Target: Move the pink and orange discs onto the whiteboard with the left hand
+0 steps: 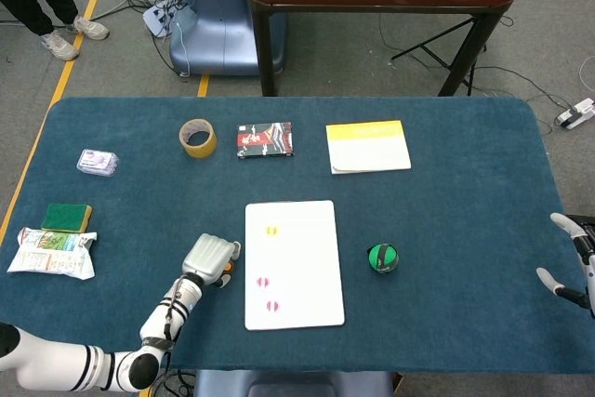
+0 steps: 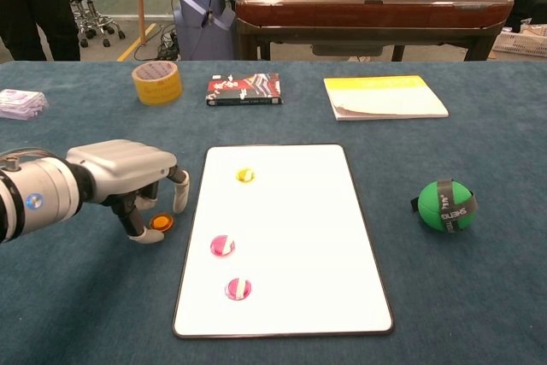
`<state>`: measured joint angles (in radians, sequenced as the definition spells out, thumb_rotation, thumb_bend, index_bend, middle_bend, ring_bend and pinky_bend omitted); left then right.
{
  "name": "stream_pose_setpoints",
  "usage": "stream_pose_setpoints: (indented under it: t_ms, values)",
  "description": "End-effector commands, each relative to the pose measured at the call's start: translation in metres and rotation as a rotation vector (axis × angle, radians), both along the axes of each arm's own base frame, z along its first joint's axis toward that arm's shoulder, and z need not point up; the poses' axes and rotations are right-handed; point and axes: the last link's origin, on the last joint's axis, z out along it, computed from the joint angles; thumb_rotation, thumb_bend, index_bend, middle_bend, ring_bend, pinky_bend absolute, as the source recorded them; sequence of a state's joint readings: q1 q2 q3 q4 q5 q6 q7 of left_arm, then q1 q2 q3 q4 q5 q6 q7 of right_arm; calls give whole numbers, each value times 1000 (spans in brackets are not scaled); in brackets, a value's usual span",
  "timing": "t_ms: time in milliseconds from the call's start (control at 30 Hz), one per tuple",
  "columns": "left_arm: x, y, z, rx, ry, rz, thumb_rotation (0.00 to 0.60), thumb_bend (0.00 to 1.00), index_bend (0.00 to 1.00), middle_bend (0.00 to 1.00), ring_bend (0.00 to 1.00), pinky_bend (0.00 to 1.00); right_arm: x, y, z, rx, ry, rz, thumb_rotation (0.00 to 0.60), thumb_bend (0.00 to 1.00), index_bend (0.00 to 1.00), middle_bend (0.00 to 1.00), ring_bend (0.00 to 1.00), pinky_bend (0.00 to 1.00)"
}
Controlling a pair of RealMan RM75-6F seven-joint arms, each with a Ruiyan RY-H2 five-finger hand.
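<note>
The orange disc (image 2: 160,222) lies on the blue cloth just left of the whiteboard (image 2: 299,228). My left hand (image 2: 128,179) arches over it, thumb on the near side and fingers (image 2: 180,195) on the far side. The disc sits between them, and I see no firm pinch. In the head view the disc (image 1: 224,278) peeks out beside the hand (image 1: 206,256). Two pink discs (image 2: 222,245) (image 2: 238,288) and a yellow disc (image 2: 245,175) rest on the whiteboard. My right hand (image 1: 569,262) hangs at the table's right edge with its fingers apart, holding nothing.
A green ball (image 2: 444,204) sits right of the whiteboard. At the back lie a tape roll (image 2: 156,82), a dark packet (image 2: 244,89) and a yellow-white booklet (image 2: 383,97). A sponge (image 1: 67,218) and a snack bag (image 1: 53,254) lie at the far left.
</note>
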<state>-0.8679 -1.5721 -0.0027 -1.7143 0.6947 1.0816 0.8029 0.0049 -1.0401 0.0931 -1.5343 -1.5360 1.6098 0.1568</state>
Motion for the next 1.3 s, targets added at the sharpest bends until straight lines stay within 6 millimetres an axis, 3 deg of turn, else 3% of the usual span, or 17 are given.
stream_pose_setpoints:
  t_ms: [33, 933, 1300]
  values:
    - [-1, 0, 1, 1, 3, 0, 600, 277, 525, 1000, 975, 1000, 0, 0, 0, 0, 1, 0, 600, 134, 203, 257, 272, 397]
    - [-2, 1, 1, -4, 17, 4, 600, 276, 616, 1000, 975, 1000, 0, 0, 1, -2, -3, 0, 600, 134, 203, 257, 272, 397]
    - [22, 11, 13, 32, -20, -37, 600, 276, 622, 1000, 975, 1000, 0, 2, 2, -7, -6, 4, 600, 134, 203, 257, 272, 397]
